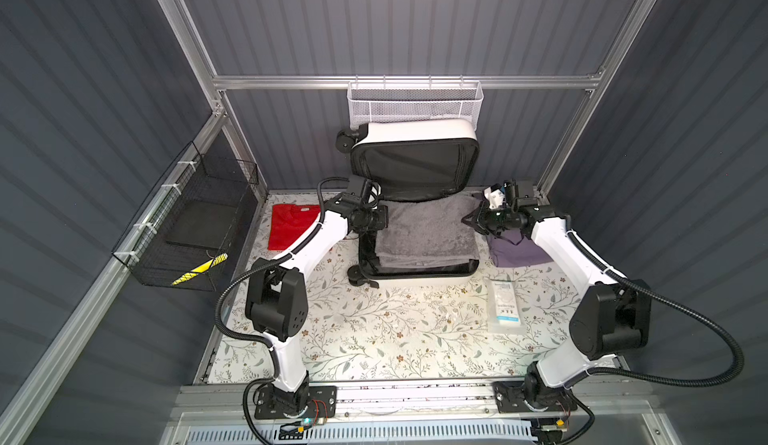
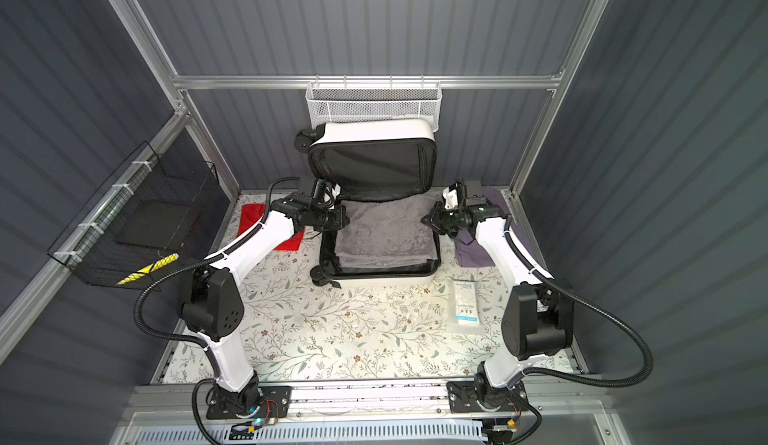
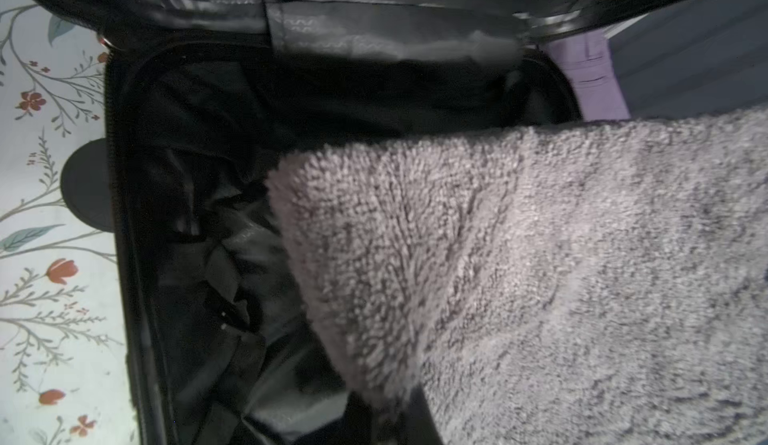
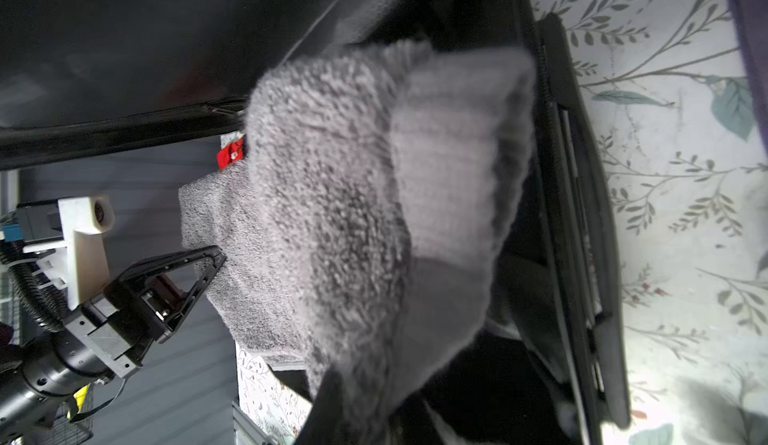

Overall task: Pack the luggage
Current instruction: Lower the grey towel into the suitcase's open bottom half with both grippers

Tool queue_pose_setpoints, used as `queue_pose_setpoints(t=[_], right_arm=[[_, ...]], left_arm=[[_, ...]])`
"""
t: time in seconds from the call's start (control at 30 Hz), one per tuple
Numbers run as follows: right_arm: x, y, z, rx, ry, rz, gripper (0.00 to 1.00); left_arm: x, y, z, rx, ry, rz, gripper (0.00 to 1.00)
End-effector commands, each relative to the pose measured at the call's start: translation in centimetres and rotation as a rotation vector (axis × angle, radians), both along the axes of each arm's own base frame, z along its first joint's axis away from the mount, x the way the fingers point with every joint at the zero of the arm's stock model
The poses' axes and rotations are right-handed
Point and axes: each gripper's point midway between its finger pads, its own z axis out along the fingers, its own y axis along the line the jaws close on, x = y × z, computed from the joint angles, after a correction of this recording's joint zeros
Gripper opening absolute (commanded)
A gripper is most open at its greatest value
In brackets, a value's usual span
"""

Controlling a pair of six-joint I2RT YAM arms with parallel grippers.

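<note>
Pinching the grey towel [image 1: 428,231] at its two side edges: my left gripper [image 4: 217,256] is pressed together on the left edge, my right gripper [image 1: 466,220] on the right one. Noted: the luggage [image 1: 415,131] lies open at the back middle of the table [image 1: 374,330], its lid upright against the rear wall under the white mesh basket [image 1: 415,102], just behind both grippers. The towel covers most of the lower half. A red shirt [image 1: 291,227] lies left of the luggage, partly under my left arm. A purple garment [image 1: 515,252] lies right, under my right wrist. A white packet [image 1: 505,310] lies nearer the front, apart. A black wire basket [image 1: 195,222] hangs on the left wall.
</note>
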Motion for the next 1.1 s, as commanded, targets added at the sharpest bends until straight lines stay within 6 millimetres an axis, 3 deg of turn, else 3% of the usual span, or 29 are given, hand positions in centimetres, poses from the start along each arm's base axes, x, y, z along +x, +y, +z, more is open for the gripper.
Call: queue_pose_setpoints(t=[0.0, 0.37, 0.67, 0.87, 0.97, 1.07], right_arm=[[1.7, -0.1, -0.1, -0.011, -0.03, 0.009, 0.0], [4.2, 0.6, -4.8, -0.098, 0.039, 0.017, 0.0], [5.1, 1.9, -8.9, -0.187, 0.119, 0.032, 0.05], [5.2, 1.6, -10.1, -0.23, 0.139, 0.024, 0.35], [5.4, 1.4, -8.7, -0.248, 0.117, 0.026, 0.52], [5.6, 0.8, -6.9, -0.273, 0.085, 0.013, 0.61]], left_arm=[[1.4, 1.3, -0.8, 0.07, -0.016, 0.018, 0.0], [3.8, 2.7, -5.2, 0.137, 0.024, 0.039, 0.0], [5.1, 2.9, -7.1, 0.184, 0.049, 0.037, 0.0], [5.3, 2.9, -8.3, 0.209, 0.076, 0.023, 0.0], [5.3, 2.9, -8.1, 0.212, 0.072, 0.021, 0.0], [5.4, 3.0, -7.7, 0.213, 0.065, 0.024, 0.0]])
